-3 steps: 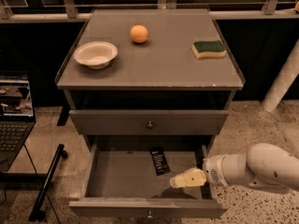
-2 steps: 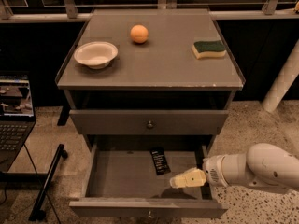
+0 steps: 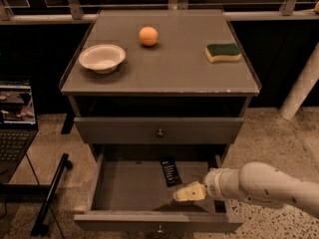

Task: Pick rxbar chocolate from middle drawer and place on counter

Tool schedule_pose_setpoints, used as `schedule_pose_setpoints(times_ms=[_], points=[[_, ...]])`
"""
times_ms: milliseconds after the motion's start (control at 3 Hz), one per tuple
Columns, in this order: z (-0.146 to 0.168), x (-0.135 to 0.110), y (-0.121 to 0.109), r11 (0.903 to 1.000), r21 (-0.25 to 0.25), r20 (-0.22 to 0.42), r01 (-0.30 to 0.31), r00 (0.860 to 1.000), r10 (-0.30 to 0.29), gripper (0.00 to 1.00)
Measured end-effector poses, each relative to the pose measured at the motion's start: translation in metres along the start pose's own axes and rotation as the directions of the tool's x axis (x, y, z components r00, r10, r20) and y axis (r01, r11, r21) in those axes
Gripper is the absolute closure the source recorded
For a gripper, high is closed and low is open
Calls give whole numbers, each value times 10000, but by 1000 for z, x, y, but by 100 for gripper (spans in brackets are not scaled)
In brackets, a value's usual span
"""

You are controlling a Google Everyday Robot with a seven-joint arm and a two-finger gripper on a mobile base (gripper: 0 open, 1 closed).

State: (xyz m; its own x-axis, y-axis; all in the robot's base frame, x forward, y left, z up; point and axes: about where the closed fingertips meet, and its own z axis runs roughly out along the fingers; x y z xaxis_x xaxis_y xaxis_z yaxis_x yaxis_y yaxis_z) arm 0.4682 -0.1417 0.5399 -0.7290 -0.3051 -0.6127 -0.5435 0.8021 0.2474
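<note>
Just the one camera view. Lower middle of frame: rxbar chocolate (image 3: 170, 171) lying flat on the floor of the open middle drawer (image 3: 124, 188), near the back. Pincer (image 3: 189, 193) at lower right, inside the drawer, just beside the bar, not touching; can't tell whether open or closed. Guessing at risks: flat wrapper, so easy to nudge away instead of grabbing, or to clip the upper drawer front (image 3: 199, 130) while lifting toward the worktop (image 3: 169, 68).
</note>
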Motion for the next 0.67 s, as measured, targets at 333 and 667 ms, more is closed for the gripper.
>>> schedule_pose_setpoints(times_ms=[333, 667], points=[[37, -6, -16, 9980, 491, 73, 406, 9991, -410, 0], [38, -4, -16, 9982, 496, 26, 338, 9994, -340, 0]])
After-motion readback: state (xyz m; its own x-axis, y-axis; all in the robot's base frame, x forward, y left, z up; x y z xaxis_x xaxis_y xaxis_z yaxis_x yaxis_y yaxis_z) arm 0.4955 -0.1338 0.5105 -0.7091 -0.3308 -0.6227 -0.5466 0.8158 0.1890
